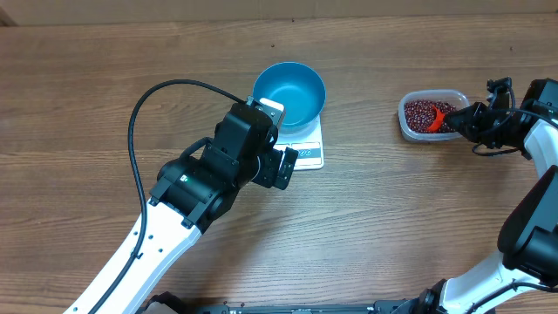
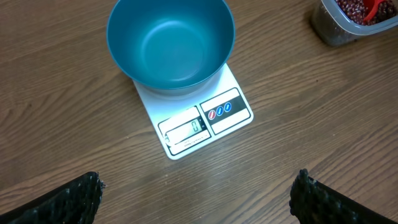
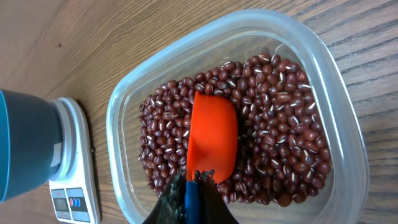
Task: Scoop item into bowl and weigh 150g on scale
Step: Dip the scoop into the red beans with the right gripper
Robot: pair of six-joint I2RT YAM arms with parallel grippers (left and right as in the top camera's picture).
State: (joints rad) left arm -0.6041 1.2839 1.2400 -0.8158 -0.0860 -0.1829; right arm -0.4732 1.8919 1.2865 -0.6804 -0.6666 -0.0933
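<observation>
Scale [image 2: 151, 107] display [image 2: 185, 132]: left wrist, not overhead

You had a robot lab bench: left arm [image 1: 187, 187] and right arm [image 1: 536, 227] at a wood-grain table [image 1: 78, 96] with a scale [image 1: 312, 144].

- Bowl [image 2: 171, 43]: plain sky-blue, inside and out.
- Scale [image 2: 152, 115]: white, with a pale grey display [image 2: 185, 132]; its buttons [image 2: 219, 111] are one red and two blue ovals inside a dark blue outline.
- Beans [image 3: 280, 130]: dark red-maroon, each with a small white streak.
- Scoop [image 3: 213, 140]: bright orange-red, with a blue handle.
- Container [image 3: 345, 106]: clear, colourless plastic.
- Surface [image 1: 87, 87]: mid-brown wood with darker grain lines.
- Left fingers [image 2: 68, 199]: black, with a studded texture.
- Left arm [image 1: 200, 183]: black in its far part, white in its near part, with a black cable [image 1: 135, 131].
</observation>
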